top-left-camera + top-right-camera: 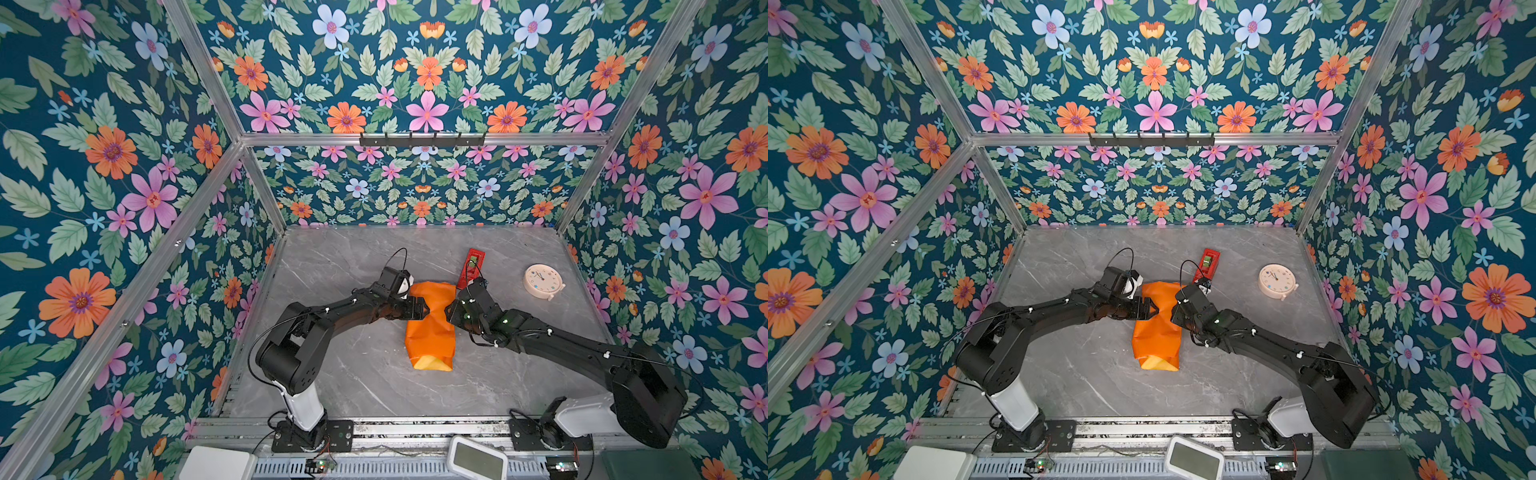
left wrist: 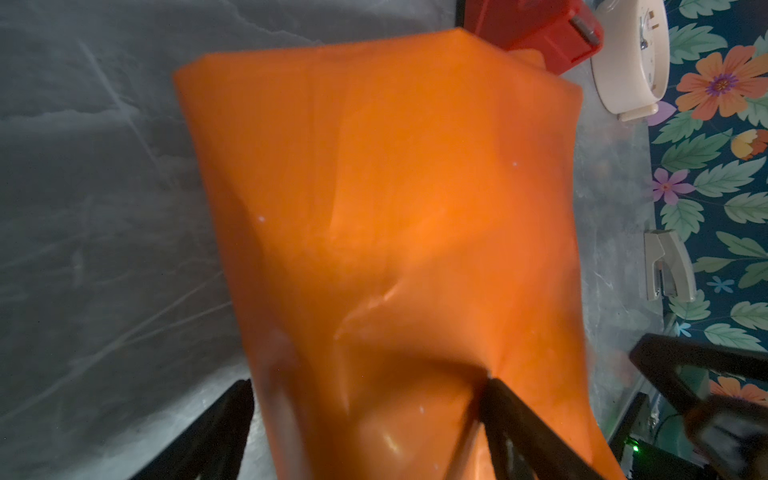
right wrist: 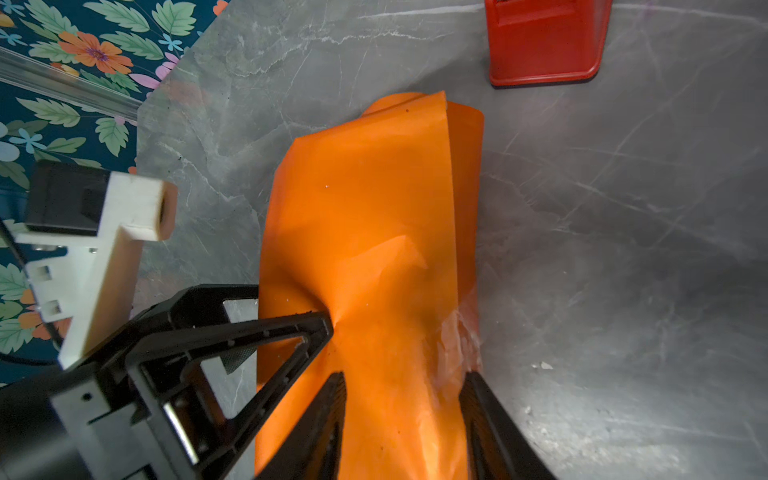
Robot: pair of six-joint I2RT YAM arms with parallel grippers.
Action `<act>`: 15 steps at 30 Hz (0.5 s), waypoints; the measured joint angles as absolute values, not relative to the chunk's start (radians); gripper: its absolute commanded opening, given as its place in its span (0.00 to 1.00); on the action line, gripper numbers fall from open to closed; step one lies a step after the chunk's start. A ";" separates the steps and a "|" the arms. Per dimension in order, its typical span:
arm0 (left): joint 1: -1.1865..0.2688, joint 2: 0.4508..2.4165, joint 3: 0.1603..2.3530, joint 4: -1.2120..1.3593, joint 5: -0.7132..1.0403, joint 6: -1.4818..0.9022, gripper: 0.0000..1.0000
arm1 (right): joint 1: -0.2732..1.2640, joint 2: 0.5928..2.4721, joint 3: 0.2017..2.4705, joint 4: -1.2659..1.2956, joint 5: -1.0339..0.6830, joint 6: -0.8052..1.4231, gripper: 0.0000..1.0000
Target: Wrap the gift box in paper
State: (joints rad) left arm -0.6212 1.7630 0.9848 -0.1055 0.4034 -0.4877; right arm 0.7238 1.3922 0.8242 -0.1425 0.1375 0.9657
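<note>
Both top views: one paper [image 1: 430, 332], a glossy orange, creased tube with yellow showing at its near end, lies at the middle of the desk [image 1: 353, 386]. One red tape dispenser [image 1: 471, 266] stands beyond it. One round cream clock [image 1: 542, 281] sits far right, its writing unreadable.
Left wrist: left claw [image 2: 365, 384] is spread wide, one finger [image 2: 511, 411] denting the paper.
Right wrist: right claw [image 3: 405, 378] is half open over the paper.

The paper [image 1: 430, 328] is showing glossy bright orange between the black left fingers [image 3: 322, 328] and the black right fingers [image 3: 486, 415], with its yellow face peeking out at the end well clear of both. The surface [image 1: 353, 374] under them is gleaming grey with thin white veins. Beyond the right fingers a tape dispenser [image 1: 469, 266] is glowing red and a clock [image 1: 542, 280] is looking pale cream. The walls [image 1: 124, 166] are blooming teal with orange, pink and pale blue flowers.
</note>
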 measured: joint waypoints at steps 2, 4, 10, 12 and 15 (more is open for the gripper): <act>-0.621 1.763 0.985 -0.105 0.403 -0.488 0.87 | 0.724 1.405 0.826 -0.139 0.134 0.965 0.47; -0.621 1.763 0.985 -0.105 0.403 -0.488 0.87 | 0.724 1.417 0.826 -0.134 0.134 0.966 0.47; -0.621 1.763 0.984 -0.105 0.403 -0.488 0.87 | 0.724 1.448 0.826 -0.116 0.115 0.966 0.47; -0.621 1.763 0.984 -0.105 0.403 -0.488 0.87 | 0.724 1.456 0.827 -0.106 0.112 0.966 0.46; -0.621 1.763 0.984 -0.105 0.403 -0.488 0.87 | 0.724 1.466 0.828 -0.100 0.111 0.966 0.47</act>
